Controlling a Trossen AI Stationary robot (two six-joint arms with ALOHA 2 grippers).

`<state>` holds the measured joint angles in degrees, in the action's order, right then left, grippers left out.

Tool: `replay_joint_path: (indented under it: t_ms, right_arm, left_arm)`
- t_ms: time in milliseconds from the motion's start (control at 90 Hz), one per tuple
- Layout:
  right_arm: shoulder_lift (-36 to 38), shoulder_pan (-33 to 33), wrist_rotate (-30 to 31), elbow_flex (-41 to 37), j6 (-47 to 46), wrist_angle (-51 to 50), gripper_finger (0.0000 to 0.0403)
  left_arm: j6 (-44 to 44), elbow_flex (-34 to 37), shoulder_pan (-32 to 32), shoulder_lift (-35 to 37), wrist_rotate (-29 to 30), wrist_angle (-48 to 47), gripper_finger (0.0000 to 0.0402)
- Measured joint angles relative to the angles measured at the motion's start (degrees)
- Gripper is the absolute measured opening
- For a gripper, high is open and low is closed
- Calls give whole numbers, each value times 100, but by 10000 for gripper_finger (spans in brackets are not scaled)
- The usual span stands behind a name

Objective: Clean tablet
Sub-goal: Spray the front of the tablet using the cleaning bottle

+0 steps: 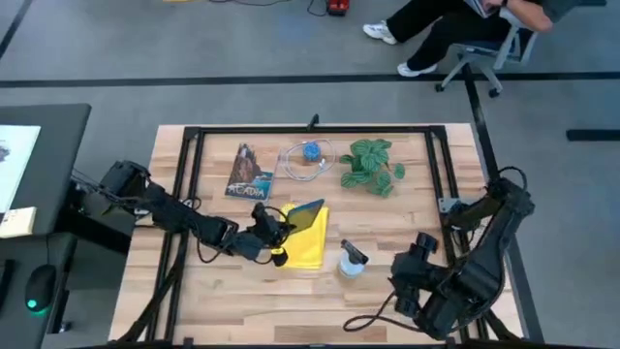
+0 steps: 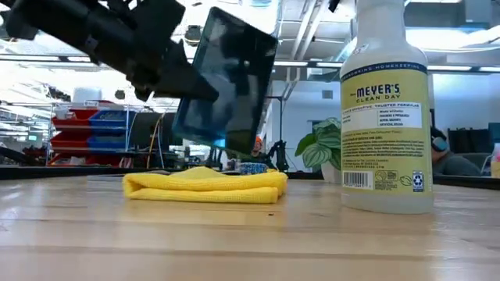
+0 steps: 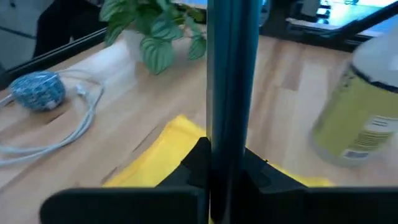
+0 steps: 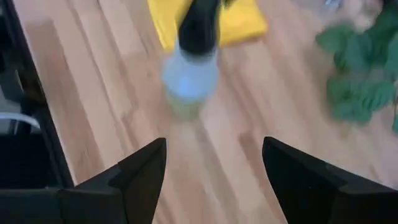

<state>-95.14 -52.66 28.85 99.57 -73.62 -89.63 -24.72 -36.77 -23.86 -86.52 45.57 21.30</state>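
The black tablet (image 2: 230,82) hangs tilted in the air above the folded yellow cloth (image 2: 205,186), which lies flat on the table. My left gripper (image 1: 269,229) is shut on the tablet; the left wrist view shows the tablet (image 3: 231,81) edge-on. A spray bottle (image 1: 351,260) stands upright to the right of the cloth. My right gripper (image 4: 214,146) is open at the table's near right, pointing at the bottle (image 4: 189,74) from a short way off, with nothing between its fingers. My left gripper pinches the tablet between its two fingers (image 3: 198,163), one on each face, at the edge nearest the table's left (image 3: 229,155). The fingers come roughly level from the table's left. The tablet stands on edge, tilted, lifted clear of the cloth.
Along the far side lie an "ACADIA" booklet (image 1: 249,172), a white cable with a blue ball (image 1: 308,155) and a potted plant (image 1: 371,165). A black frame (image 1: 310,130) borders the table. A seated person (image 1: 455,24) is beyond the far edge.
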Motion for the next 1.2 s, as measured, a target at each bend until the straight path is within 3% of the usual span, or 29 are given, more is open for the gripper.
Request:
replay_joint_path:
  t_ms: [111,244,400,556,711,867,989,1200]
  right_arm:
    - [523,-364,-62,-806,-399,431,253]
    - [1282,-658,217,-2089,-364,1742,250]
    - [2100,-507,655,-3671,652,3682,238]
    - [2728,185,725,-4677,1890,4488,231]
    - [3243,980,583,-5219,3697,5930,233]
    - [3380,1712,-503,-5604,4899,7072,242]
    - [3234,2150,-1173,-5646,5898,7232,254]
    - [3211,2628,-1589,-5646,6847,7295,289]
  left_arm:
    - [-39,-16,-83,2,0,-4,9]
    - [-82,-22,-131,2,-3,-6,9]
    - [-89,-22,-130,2,-14,-7,9]
    - [-47,-22,-128,2,-30,-17,9]
    - [-86,-22,-116,2,-84,-139,9]
    - [-129,-22,-114,2,-126,-135,9]
    - [-242,-22,-114,2,-137,-133,9]
    - [-310,-22,-98,9,-137,-70,9]
